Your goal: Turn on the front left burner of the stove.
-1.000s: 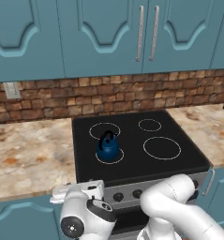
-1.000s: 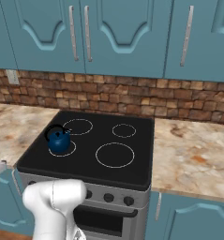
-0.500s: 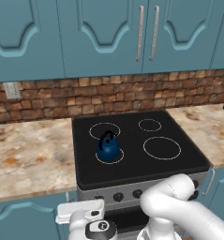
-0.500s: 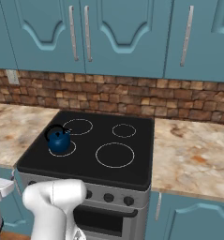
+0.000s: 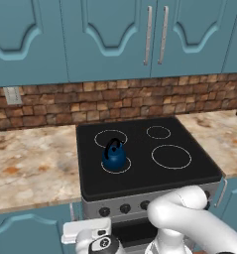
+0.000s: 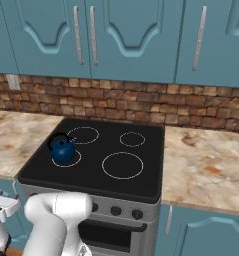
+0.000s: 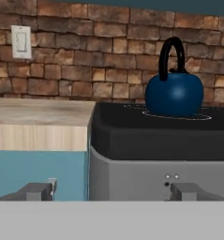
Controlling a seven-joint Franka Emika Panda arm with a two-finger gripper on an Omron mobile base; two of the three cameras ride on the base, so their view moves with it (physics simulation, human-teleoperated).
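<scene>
A: Where is the gripper [image 7: 111,192] sitting?

B: Low before the stove [image 7: 155,140], facing its left front corner, fingers [image 7: 36,191] standing well apart with nothing between them.

A: And the front left burner [image 5: 115,165]?

B: It is lying under the blue kettle [image 5: 114,155], on the near left of the black glass. The knobs [image 5: 125,208] are running along the grey front.

A: What is worrying you?

B: The hand is pointing left of the knob row, so it may be closing on steel or the wrong knob.

Blue kettle [image 5: 114,156] sits on the front left burner [image 5: 115,164].
</scene>
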